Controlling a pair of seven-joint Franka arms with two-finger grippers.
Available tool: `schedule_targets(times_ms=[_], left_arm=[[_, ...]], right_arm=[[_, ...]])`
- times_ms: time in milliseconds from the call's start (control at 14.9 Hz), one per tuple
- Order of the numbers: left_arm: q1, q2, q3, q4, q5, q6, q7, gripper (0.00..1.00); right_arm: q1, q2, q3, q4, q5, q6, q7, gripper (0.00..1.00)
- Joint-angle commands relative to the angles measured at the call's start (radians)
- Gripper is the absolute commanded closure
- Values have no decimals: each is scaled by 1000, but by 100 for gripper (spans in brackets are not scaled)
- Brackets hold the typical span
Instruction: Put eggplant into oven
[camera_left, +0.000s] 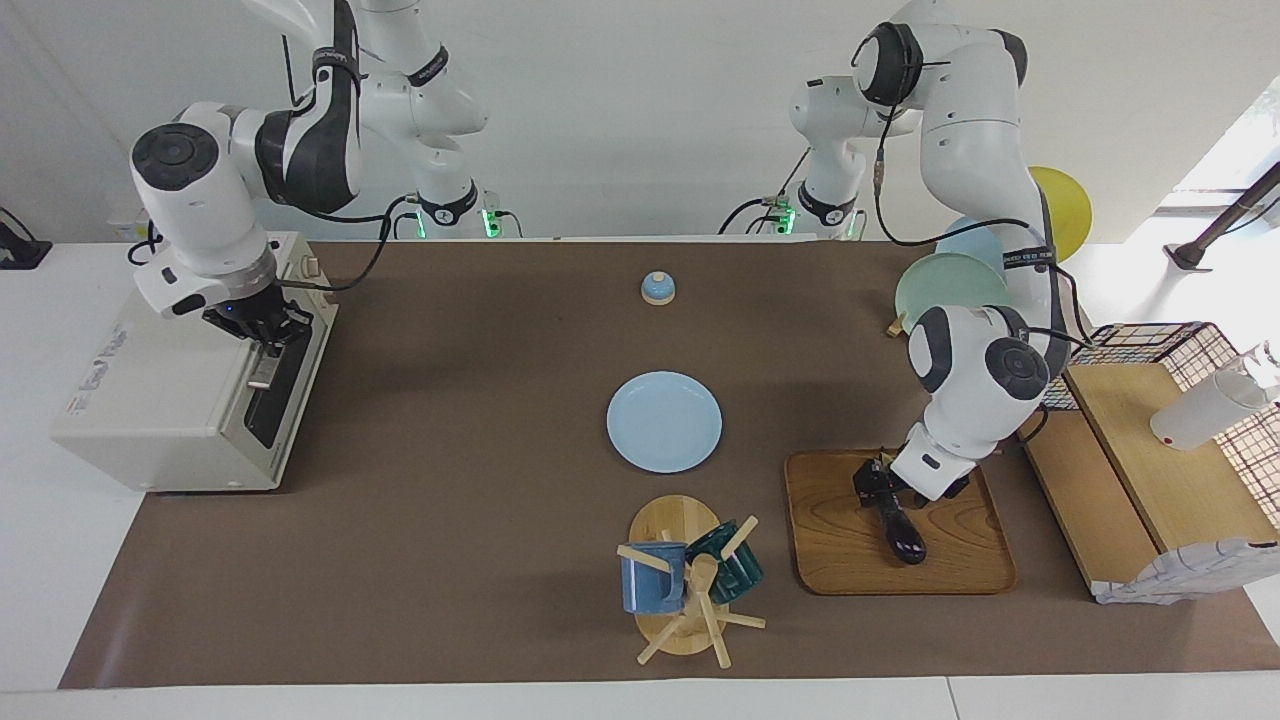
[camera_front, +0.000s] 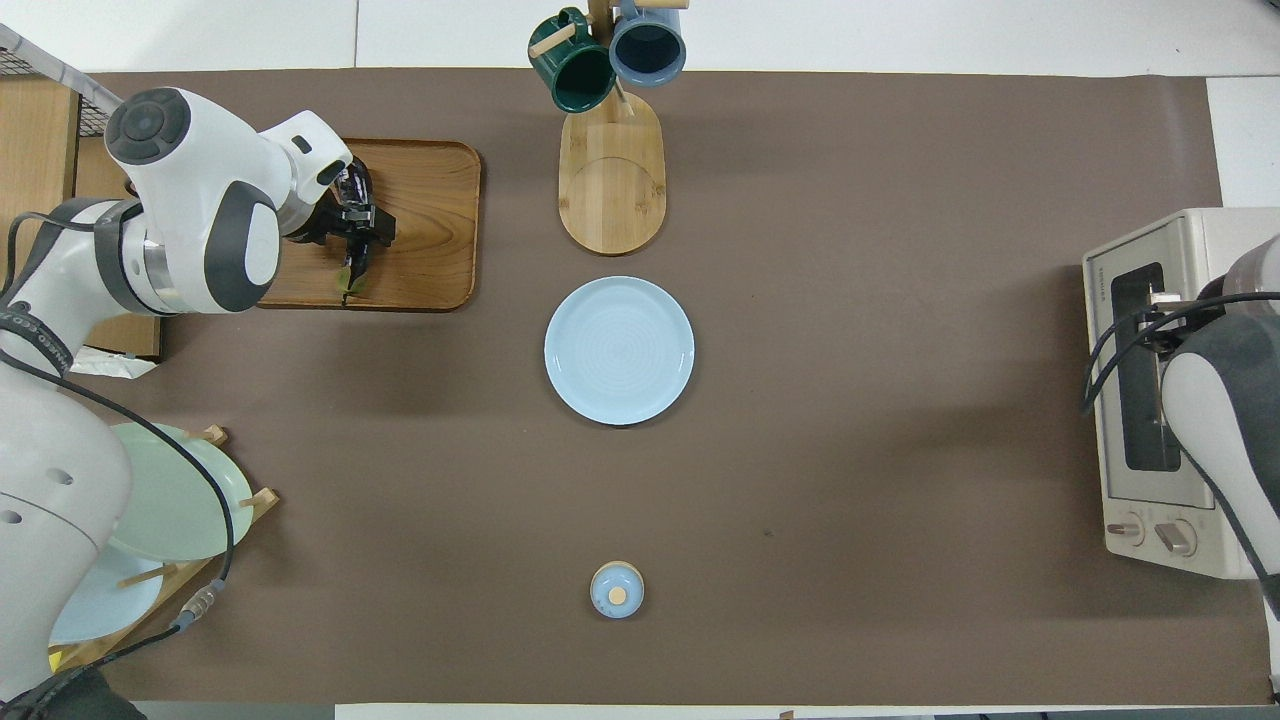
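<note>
1. your left gripper (camera_left: 878, 487) is down on the wooden tray (camera_left: 830, 550), its fingers straddling the eggplant (camera_left: 900, 527); whether they pinch it, you cannot tell.
2. the eggplant lies on that tray.
3. your right gripper (camera_left: 268, 345), fingertips pressed together, sits at the door handle (camera_left: 262, 368) of the oven (camera_left: 160, 400), door closed.
</note>
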Motion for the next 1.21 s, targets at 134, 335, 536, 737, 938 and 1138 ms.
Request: schedule_targets(times_ms=[134, 335, 536, 737, 938, 1138], left_arm=[[-15, -30, 1, 30, -11, -87, 2, 100], [-16, -110, 1, 24, -83, -127, -6, 100], [-106, -203, 3, 21, -121, -218, -197, 100], [-232, -265, 1, -18, -124, -247, -335, 100], [-375, -308, 1, -116, -124, -181, -418, 100], [-496, -299, 4, -215, -124, -54, -487, 100]], right_arm=[[60, 16, 7, -108, -6, 143, 57, 100], [61, 33, 9, -168, 42, 244, 64, 100], [75, 53, 10, -231, 82, 352, 64, 100], [89, 99, 10, -240, 86, 390, 66, 100], [90, 127, 12, -240, 143, 404, 66, 100], [90, 153, 14, -240, 174, 415, 66, 100]])
